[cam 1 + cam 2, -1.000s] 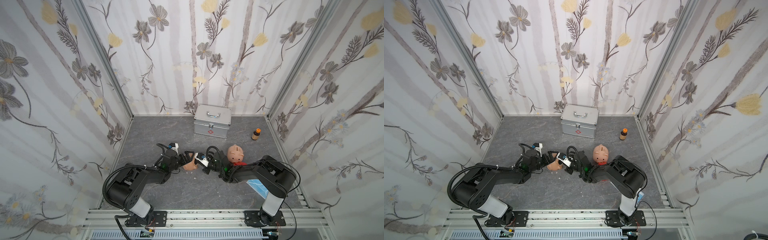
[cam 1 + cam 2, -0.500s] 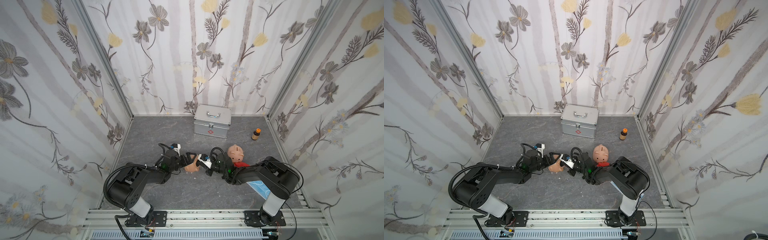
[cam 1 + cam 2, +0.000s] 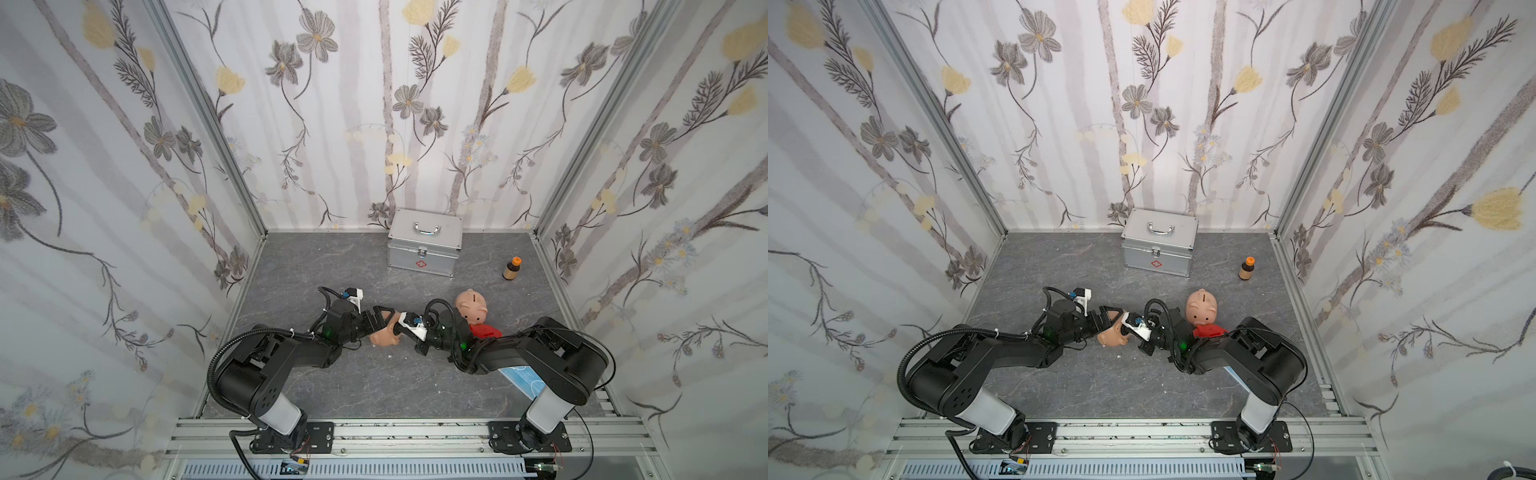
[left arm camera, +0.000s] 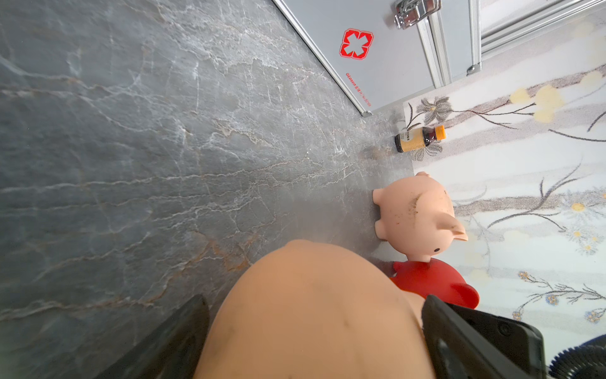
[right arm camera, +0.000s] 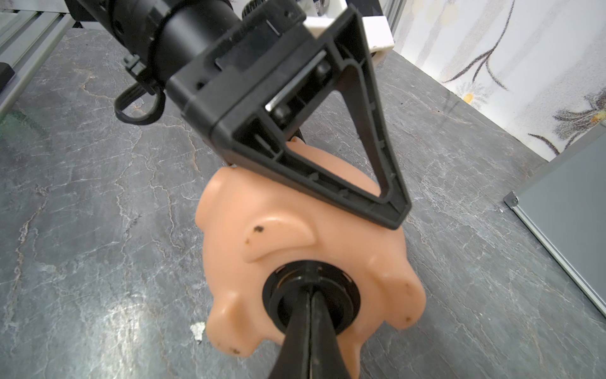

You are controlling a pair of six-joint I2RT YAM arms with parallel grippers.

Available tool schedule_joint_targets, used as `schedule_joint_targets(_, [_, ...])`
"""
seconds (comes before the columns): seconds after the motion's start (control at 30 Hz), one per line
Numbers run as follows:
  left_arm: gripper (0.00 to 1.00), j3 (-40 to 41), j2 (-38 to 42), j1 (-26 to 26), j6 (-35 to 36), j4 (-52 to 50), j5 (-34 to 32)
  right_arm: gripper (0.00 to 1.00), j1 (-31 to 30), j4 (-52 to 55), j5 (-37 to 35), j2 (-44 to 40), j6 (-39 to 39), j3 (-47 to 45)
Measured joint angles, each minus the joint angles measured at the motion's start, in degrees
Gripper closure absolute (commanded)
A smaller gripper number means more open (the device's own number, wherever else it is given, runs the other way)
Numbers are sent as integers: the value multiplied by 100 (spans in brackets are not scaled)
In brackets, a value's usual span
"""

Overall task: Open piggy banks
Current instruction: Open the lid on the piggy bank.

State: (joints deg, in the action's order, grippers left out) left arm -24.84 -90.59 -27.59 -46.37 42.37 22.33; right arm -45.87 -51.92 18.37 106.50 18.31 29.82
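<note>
Flowered wallpaper closes round a grey marbled worktop (image 3: 374, 386), and over the last second very little shifts on it. The right arm swings its elbow slightly outward, and the held pig (image 3: 383, 337) seems to slide a touch farther from the silver case (image 3: 424, 245), on the robot's side of it. Neither claw alters its spread. The left claw (image 4: 311, 328) stays wrapped round the pig's round body, its fingers (image 4: 465, 341) against either flank, grasping it. The right claw (image 5: 311, 305) is clenched tight, tips together and poked into the hollow of the black plug (image 5: 347, 295). That plug still sits in its hole, so to my eye this pig is not yet open. The small motion looks like a twist or a pry under way rather than a pull-out.

The held pig is tipped over: belly and feet point at the right arm, and the back is turned into the left claw. Its long axis, snout to tail, seems to run from the case side toward the robot, crosswise to the two claws, though they hide too much to say which end is the snout. The second peach pig (image 3: 471, 303) and the red pig (image 3: 484, 331) sit close together nearer the case, toward the right arm's side, with no claw on them.
</note>
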Motion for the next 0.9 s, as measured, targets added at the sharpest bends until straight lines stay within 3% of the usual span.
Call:
schedule_joint_targets(0.3, [0, -15, 0, -4, 2, -28, 2, 100, -76, -57, 103, -450, -74, -225])
schedule_joint_targets(0.47, [0, -22, 35, -4, 2, -90, 22, 100, -195, 0, 44, -765, -533, -516])
schedule_joint_targets(0.9, [0, -20, 177, -20, 2, -299, -26, 100, -706, 1137, -1231, -1460, -2267, -610])
